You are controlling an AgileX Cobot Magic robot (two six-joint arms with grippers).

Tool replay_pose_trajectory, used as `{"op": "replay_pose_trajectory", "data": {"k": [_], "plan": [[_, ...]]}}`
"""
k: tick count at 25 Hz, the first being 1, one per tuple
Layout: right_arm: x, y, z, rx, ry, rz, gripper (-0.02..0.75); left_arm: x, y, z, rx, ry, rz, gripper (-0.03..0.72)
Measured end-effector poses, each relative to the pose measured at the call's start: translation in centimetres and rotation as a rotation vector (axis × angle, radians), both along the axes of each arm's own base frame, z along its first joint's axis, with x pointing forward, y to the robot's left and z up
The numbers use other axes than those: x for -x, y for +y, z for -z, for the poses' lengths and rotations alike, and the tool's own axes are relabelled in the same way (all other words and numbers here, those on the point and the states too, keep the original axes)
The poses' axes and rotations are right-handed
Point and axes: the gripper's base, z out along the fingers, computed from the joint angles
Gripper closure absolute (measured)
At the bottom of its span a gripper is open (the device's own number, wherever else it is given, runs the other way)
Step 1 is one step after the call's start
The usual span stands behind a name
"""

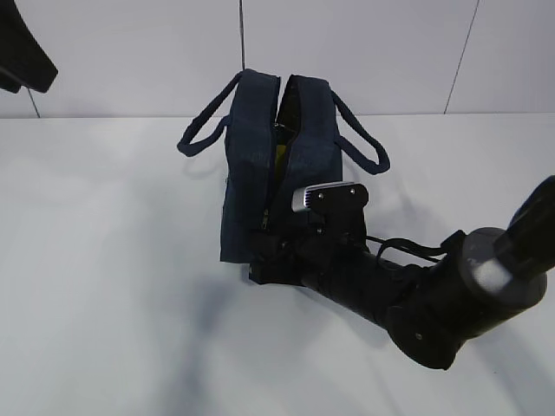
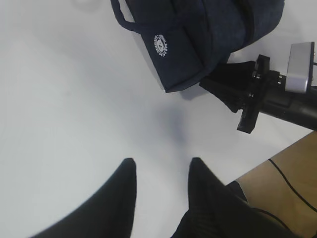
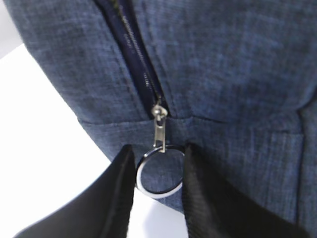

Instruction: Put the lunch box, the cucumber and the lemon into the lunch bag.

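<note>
The dark navy lunch bag [image 1: 251, 173] stands upright on the white table, its top zipper partly open. A bit of yellow [image 1: 279, 156] shows in the gap; I cannot tell if it is the lemon. The lunch box and the cucumber are out of view. My right gripper [image 3: 158, 148] is at the bag's near end, its fingers closed against both sides of the silver ring zip pull [image 3: 159, 173]. In the exterior view it [image 1: 270, 260] sits low against the bag. My left gripper [image 2: 161, 163] is open and empty above bare table, away from the bag [image 2: 198, 39].
The bag's two loop handles [image 1: 201, 134] hang out to either side. My right arm [image 1: 416, 303] stretches across the table's right front. The table edge, with brown floor beyond [image 2: 287, 173], lies close to my left gripper. My left arm [image 1: 22, 52] is at the far left.
</note>
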Motion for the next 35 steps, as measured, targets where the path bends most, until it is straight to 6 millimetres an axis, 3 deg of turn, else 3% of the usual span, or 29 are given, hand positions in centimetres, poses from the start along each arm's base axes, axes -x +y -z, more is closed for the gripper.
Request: {"op": "replay_pose_trajectory", "data": {"k": [10,17,35], "plan": [[0.01,-0.01,0.05,0.004,0.005,0.000,0.514,0.00,0.00,0.00,0.000,0.000,0.000,0.450],[0.40,0.42,0.19,0.025,0.008,-0.072,0.630,0.00,0.00,0.00,0.000,0.000,0.000,0.450],[0.76,0.73,-0.26,0.056,0.018,-0.133,0.633,-0.03,0.00,-0.01,0.001,-0.003,-0.001,0.450]]}}
